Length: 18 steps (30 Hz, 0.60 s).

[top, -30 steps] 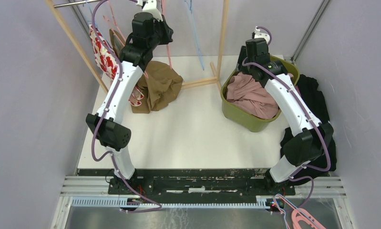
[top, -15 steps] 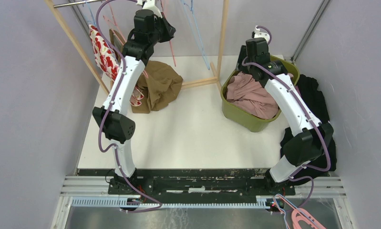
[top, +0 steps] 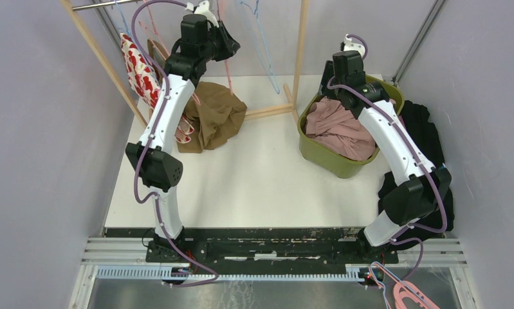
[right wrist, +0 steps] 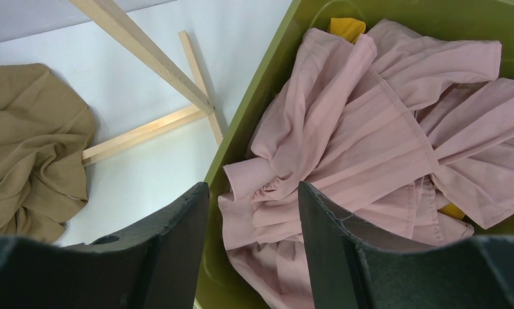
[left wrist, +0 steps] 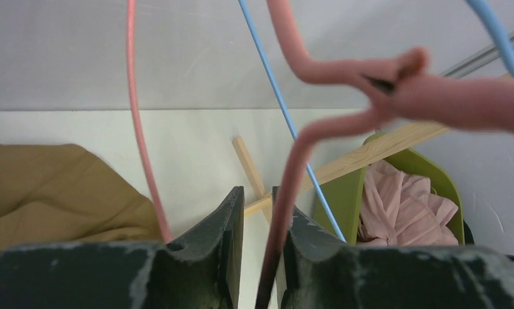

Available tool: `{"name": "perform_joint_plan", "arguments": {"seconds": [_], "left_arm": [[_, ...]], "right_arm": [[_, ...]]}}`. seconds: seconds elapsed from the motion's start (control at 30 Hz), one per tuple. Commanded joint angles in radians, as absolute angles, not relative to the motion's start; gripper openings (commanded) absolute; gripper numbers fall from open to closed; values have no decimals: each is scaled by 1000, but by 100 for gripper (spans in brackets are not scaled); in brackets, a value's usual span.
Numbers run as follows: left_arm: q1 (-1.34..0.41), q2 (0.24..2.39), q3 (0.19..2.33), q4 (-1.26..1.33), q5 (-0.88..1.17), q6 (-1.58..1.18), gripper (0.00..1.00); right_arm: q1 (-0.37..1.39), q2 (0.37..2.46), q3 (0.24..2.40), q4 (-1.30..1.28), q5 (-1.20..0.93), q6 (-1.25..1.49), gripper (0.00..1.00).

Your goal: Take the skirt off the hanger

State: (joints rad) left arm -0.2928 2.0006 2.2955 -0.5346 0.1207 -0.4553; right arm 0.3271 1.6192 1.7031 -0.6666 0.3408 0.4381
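Jaws of the left gripper (left wrist: 258, 193) stand a narrow gap apart, with the wire of a pink hanger (left wrist: 344, 71) running between them; whether they pinch it cannot be told. The right gripper (right wrist: 253, 188) is spread wide and empty above a green basket (right wrist: 264, 84) of pink pleated cloth (right wrist: 370, 129). A tan skirt (top: 217, 116) lies heaped on the white table (top: 260, 174) under the wooden rack (top: 300, 45), apart from the hanger. The removal looks done; only letting go of the hanger seems left.

White arm links (top: 167, 106), black joints (top: 156, 168), purple cables (top: 137, 187), dark fingers (left wrist: 196, 264).
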Motion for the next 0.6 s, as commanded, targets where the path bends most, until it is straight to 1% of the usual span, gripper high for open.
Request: {"name": "perform_joint_plan", "arguments": {"seconds": [0.0, 0.07, 0.17, 0.23, 0.33, 0.57], "left_arm": [[-282, 1995, 2307, -557, 153, -454, 32], [-282, 1979, 2304, -555, 146, -434, 32], [-283, 1950, 2298, -538, 154, -407, 39], [-284, 1925, 2291, -527, 159, -391, 41], [-286, 1880, 2271, -514, 165, -360, 46], [-310, 1743, 2154, -477, 182, -301, 61]], "right_arm": [[330, 1568, 1701, -624, 339, 427, 59], [330, 1569, 1700, -624, 336, 428, 59], [330, 1573, 1696, -620, 328, 431, 59], [330, 1573, 1692, -620, 323, 431, 59], [329, 1570, 1685, -617, 322, 429, 59], [330, 1565, 1664, -607, 325, 411, 59]]}}
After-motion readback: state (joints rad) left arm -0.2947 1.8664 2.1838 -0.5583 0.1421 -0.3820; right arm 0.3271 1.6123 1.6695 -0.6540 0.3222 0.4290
